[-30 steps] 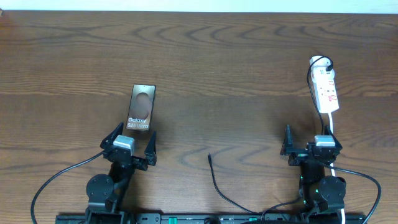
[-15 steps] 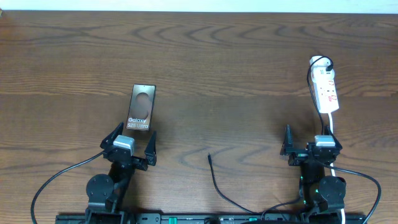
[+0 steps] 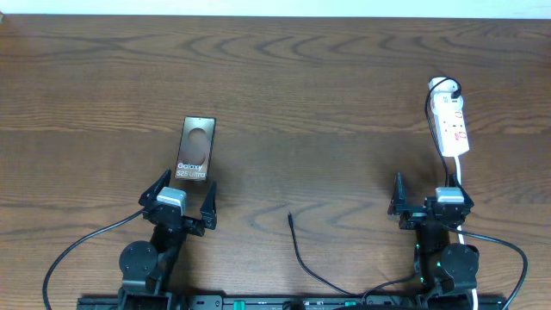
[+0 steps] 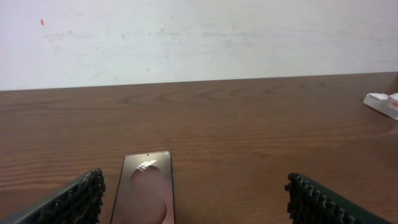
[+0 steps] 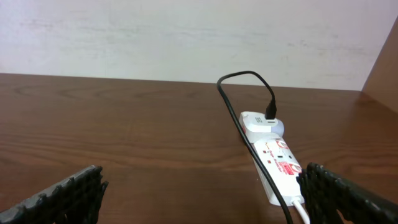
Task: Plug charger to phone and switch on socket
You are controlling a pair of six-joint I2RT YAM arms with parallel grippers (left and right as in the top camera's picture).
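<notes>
The phone (image 3: 195, 149) lies flat on the wooden table at the left, lettering up; it also shows in the left wrist view (image 4: 144, 196). My left gripper (image 3: 181, 200) is open just below it, and the phone lies ahead between the fingers (image 4: 196, 199), nearer the left one. The socket (image 3: 451, 125) lies at the right with a black plug at its far end; it shows in the right wrist view (image 5: 277, 162). My right gripper (image 3: 430, 205) is open below it (image 5: 205, 193). The charger cable tip (image 3: 291, 218) lies on the table at bottom centre.
The charger's black cable (image 3: 310, 267) runs from the tip down toward the front edge. The socket's white cord (image 3: 459, 176) runs down past the right gripper. A white wall (image 4: 199, 37) stands behind the table's far edge.
</notes>
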